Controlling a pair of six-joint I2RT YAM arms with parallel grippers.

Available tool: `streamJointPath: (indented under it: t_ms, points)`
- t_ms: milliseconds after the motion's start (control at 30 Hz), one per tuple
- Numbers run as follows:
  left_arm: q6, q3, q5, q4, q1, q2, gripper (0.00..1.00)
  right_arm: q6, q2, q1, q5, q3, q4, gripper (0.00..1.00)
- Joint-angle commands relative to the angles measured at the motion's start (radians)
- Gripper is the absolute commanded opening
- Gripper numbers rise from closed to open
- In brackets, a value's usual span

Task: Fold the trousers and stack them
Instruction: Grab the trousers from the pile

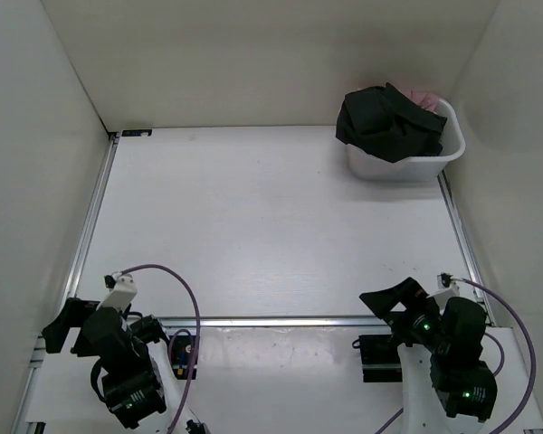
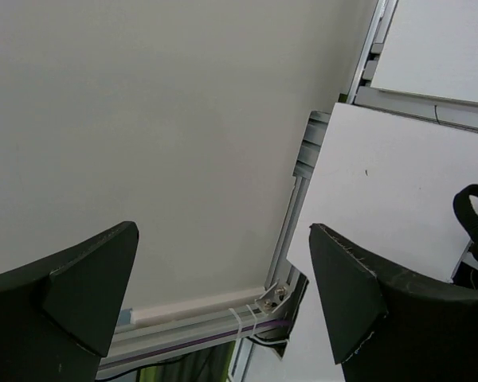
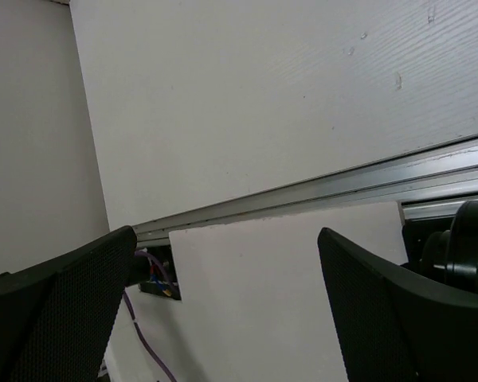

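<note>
The black trousers [image 1: 387, 122] lie bunched in a heap inside a white basket [image 1: 407, 167] at the table's back right corner, spilling over its left rim. A bit of pink cloth [image 1: 425, 97] shows behind them. Both arms sit folded at the near edge, far from the basket. My left gripper [image 1: 104, 314] [image 2: 223, 310] stands open with nothing between its fingers, facing the left wall and the table's near left corner. My right gripper [image 1: 430, 305] [image 3: 227, 302] is open and empty too, over the white board by its base.
White walls close in the table [image 1: 271, 226] on the left, back and right. An aluminium rail [image 1: 281, 320] runs across in front of the arm bases, and side rails [image 1: 90, 217] line the table edges. Purple cables [image 1: 185, 298] loop from both arms.
</note>
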Motion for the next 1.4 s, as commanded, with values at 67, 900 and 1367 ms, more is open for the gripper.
streamJointPath:
  t_ms: [67,900,1367]
  points:
    - [-0.048,-0.020,-0.012,-0.001,-0.001,-0.025,1.00,-0.134,0.044,0.004,0.043,0.098,-0.135,0.99]
    - [-0.476,0.948,0.600,0.033,-0.010,1.415,1.00,-0.157,1.414,0.046,0.305,0.975,0.710,0.99]
    - [-0.580,0.770,0.378,0.205,-0.341,1.666,1.00,-0.278,2.193,0.020,0.393,1.575,0.870,0.99]
